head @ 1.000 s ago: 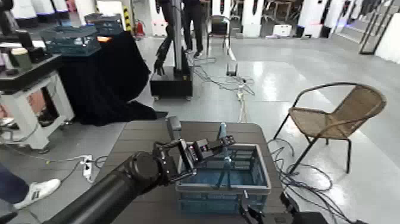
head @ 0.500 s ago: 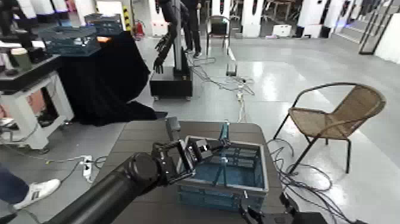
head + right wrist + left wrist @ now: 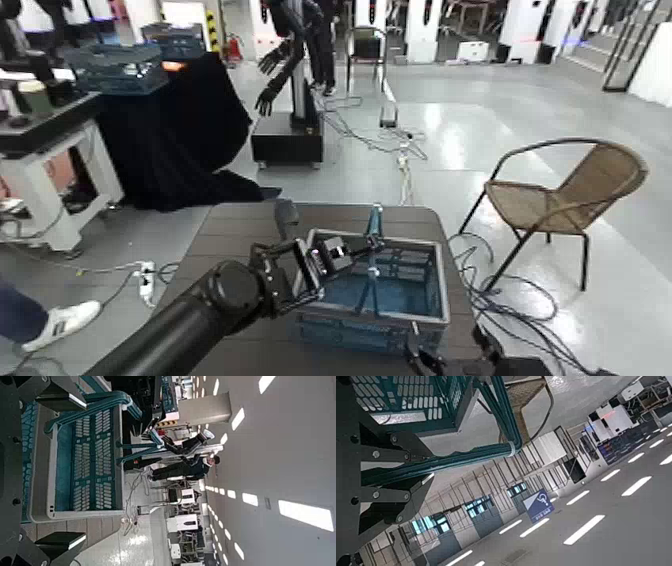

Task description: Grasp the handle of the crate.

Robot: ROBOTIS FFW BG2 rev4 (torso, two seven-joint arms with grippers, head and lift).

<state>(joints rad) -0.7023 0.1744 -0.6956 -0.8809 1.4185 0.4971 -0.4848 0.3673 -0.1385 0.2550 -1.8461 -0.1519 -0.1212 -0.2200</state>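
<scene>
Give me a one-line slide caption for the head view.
Left tool closed on the raised teal handle of the blue crate on a dark table; right tool waits at the crate's near edge.

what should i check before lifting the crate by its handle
1. Handle runs between the left hand's fingers: ok.
2. Left hand shut on handle: ok.
3. Crate flat on table: ok.
4. Right hand open, low at the near edge, off the crate: ok.
5. Chair apart from table: ok.
</scene>
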